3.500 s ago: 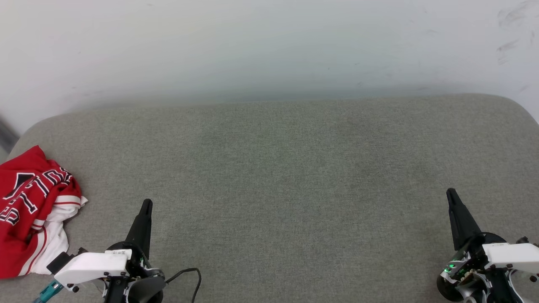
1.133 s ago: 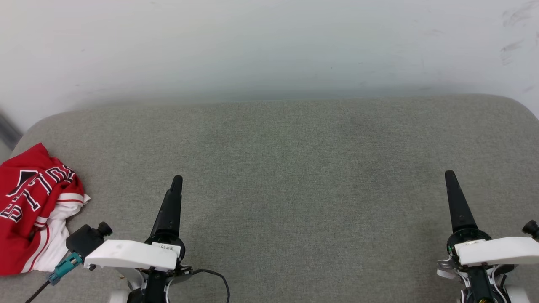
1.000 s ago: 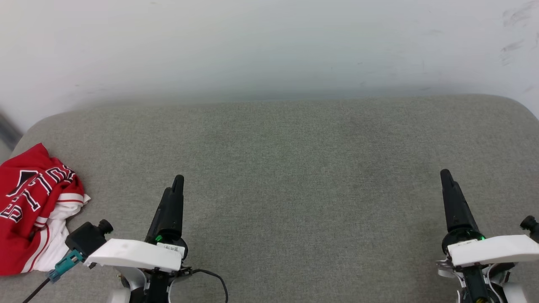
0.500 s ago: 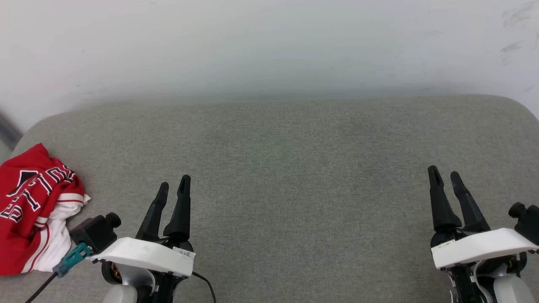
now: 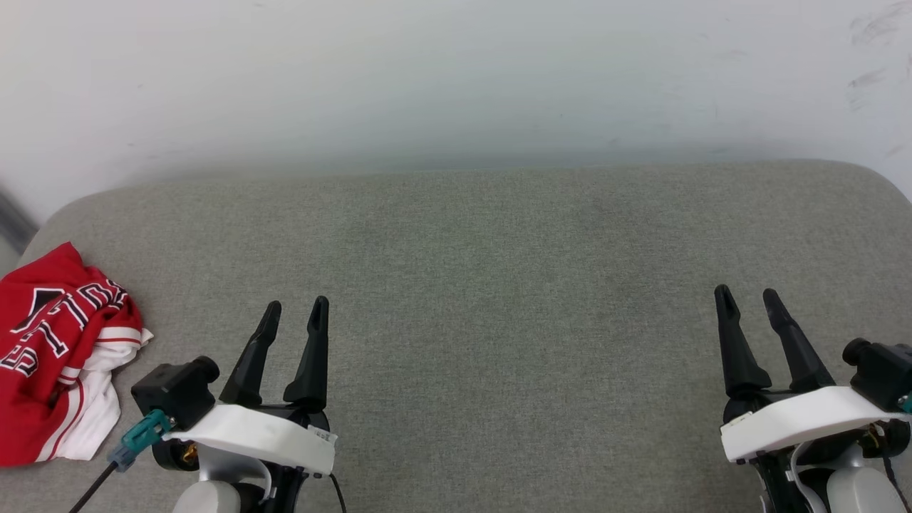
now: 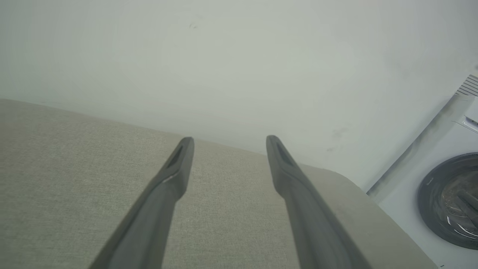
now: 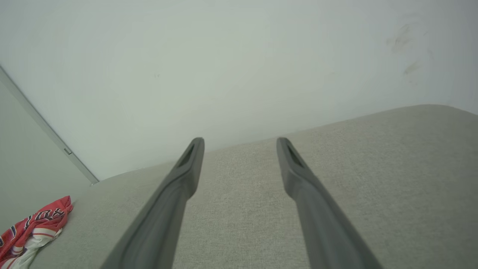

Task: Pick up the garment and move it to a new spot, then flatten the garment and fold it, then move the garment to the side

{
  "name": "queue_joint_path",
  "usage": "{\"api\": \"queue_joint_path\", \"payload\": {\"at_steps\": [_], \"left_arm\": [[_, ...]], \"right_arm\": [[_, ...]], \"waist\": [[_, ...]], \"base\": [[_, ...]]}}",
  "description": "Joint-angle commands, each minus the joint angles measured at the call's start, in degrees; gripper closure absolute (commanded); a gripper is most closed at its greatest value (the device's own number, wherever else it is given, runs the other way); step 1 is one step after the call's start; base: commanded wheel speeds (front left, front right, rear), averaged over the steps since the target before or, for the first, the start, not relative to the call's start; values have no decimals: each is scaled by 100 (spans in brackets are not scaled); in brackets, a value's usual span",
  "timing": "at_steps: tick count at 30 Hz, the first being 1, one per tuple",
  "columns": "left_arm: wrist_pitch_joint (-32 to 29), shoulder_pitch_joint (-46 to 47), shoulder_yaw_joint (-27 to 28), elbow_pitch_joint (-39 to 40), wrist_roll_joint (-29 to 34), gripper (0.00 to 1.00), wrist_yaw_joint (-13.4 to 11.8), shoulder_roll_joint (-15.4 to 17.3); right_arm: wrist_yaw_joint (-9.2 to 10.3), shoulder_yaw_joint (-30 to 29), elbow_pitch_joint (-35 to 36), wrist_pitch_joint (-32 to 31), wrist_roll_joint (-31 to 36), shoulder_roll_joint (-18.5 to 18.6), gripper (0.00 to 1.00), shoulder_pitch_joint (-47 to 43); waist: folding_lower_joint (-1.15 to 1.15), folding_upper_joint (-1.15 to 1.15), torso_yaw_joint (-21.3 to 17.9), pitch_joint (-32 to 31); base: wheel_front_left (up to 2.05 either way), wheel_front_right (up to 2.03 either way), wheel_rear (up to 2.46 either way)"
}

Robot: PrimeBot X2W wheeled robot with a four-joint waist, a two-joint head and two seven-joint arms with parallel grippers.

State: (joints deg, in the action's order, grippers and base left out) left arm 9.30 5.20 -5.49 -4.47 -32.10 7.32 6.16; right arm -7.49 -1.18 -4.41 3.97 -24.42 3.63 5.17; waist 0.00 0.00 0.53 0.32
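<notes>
The garment [image 5: 53, 356] is a red jersey with white sleeve and black lettering, crumpled in a heap at the far left edge of the grey cushion [image 5: 484, 299]. It also appears small at the lower left of the right wrist view [image 7: 33, 228]. My left gripper [image 5: 296, 310] stands open at the lower left, to the right of the garment and apart from it, with nothing between its fingers [image 6: 171, 179]. My right gripper [image 5: 744, 296] is open at the lower right, far from the garment, its fingers [image 7: 186, 168] empty.
A pale wall [image 5: 456, 78] rises behind the cushion's far edge. A white washing machine with a dark round door [image 6: 452, 198] stands past the cushion's right end. The cushion's corners are rounded.
Both grippers have tilted up and opened, so each now shows two spread fingers instead of a closed pair. The arms have risen slightly toward the camera. The garment has not moved.
</notes>
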Motion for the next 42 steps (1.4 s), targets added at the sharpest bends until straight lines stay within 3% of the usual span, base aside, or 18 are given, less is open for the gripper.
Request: {"api": "queue_joint_path", "payload": {"at_steps": [1, 17, 42], "left_arm": [[53, 17, -17, 73, 166, 0, 19, 29], [285, -33, 109, -92, 1344, 0, 19, 91], [567, -49, 181, -414, 2139, 0, 23, 2]], "right_arm": [[0, -22, 77, -11, 197, -13, 0, -24], [0, -137, 176, -79, 1327, -74, 0, -58], [0, -186, 233, -107, 2257, -82, 0, -162]], "waist": [[0, 0, -4, 2], [0, 0, -2, 16], [0, 0, 27, 6]], "base": [[0, 0, 0], [0, 0, 0], [0, 0, 0]]}}
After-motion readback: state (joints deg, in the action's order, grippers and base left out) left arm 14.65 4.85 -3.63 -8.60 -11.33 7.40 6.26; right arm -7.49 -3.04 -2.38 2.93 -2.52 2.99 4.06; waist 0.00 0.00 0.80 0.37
